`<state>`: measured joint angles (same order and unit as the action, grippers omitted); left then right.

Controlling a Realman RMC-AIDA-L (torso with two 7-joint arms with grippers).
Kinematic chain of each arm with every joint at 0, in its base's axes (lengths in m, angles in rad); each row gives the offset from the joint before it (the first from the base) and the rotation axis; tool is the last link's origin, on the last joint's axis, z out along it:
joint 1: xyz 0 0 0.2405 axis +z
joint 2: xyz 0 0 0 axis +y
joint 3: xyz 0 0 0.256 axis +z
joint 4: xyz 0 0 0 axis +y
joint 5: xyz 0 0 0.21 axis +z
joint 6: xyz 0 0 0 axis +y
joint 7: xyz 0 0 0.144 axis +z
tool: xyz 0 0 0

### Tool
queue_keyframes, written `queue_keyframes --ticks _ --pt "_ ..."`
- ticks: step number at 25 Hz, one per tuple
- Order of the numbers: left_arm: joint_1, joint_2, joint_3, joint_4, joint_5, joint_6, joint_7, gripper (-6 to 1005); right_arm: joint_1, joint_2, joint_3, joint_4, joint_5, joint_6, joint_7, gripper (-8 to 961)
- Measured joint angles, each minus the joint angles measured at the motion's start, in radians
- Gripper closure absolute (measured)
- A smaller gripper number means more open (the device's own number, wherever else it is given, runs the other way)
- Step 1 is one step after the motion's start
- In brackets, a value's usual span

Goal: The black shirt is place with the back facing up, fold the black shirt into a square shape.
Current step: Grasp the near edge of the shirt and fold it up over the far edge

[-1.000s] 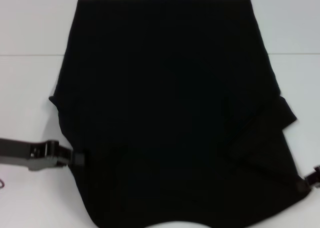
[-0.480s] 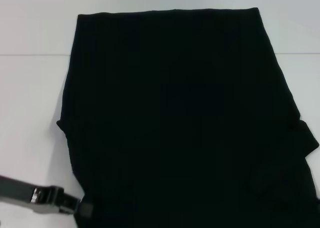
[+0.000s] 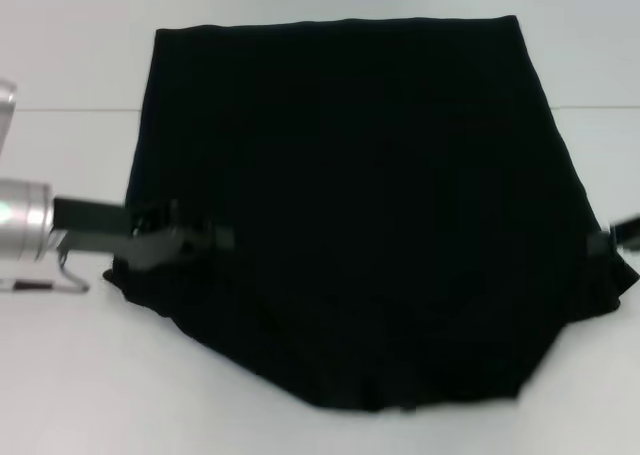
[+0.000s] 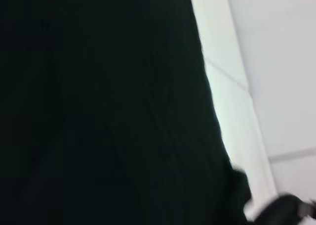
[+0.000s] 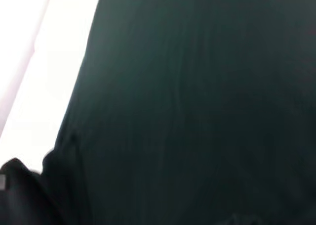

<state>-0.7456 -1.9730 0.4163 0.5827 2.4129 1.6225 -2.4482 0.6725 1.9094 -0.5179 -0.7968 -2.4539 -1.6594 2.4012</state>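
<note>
Head view shows the black shirt (image 3: 350, 205) spread out on a white table (image 3: 60, 375). It fills most of the middle. Its far edge is straight and flat. Its near edge is not straight; it curves down to a low, bunched part near the front of the table. No white letters show on the cloth.

On the left side, the left gripper (image 3: 205, 240) reaches in from a silver arm (image 3: 25, 225). Its dark tip sits right at the shirt's left edge, over the cloth. It looks blurry, and black lies on black, but its jaws are nearly shut, pinching the cloth.

On the right side, the right gripper (image 3: 612, 237) shows only a little at the edge of the picture. It is touching the shirt's right edge. Its jaws are nearly shut too, pinching the cloth.

Left wrist view is nearly all black shirt (image 4: 98, 106), with a strip of white table (image 4: 266, 62) along one side. A dark bit sits at the corner by the cloth's edge.

Right wrist view is also mostly black shirt (image 5: 197, 106), with white table (image 5: 44, 52) beside it.
</note>
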Motion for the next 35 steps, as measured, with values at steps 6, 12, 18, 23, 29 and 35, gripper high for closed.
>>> queue_keyframes --ticks 6,12,18,23,29,35 --pt "-0.093 0.0 0.001 -0.057 -0.016 -0.255 -0.031 954 0.072 -0.005 0.001 0.028 0.013 0.222 0.021 893" --pt "-0.144 -0.031 0.094 -0.13 -0.009 -0.576 -0.038 954 0.138 0.022 -0.061 0.192 0.011 0.55 0.008 892" --pt "-0.144 -0.076 0.169 -0.111 -0.01 -0.76 -0.023 953 0.168 0.079 -0.136 0.262 0.011 0.812 0.003 893" --pt "-0.16 -0.096 0.204 -0.102 -0.014 -0.888 0.016 953 0.185 0.096 -0.154 0.265 0.014 0.932 0.003 885" --pt "-0.185 -0.131 0.239 -0.101 -0.014 -1.049 0.041 953 0.208 0.11 -0.189 0.267 0.015 1.066 0.003 868" --pt "-0.196 -0.154 0.241 -0.098 -0.014 -1.176 0.042 954 0.238 0.125 -0.252 0.295 0.015 1.201 0.003 851"
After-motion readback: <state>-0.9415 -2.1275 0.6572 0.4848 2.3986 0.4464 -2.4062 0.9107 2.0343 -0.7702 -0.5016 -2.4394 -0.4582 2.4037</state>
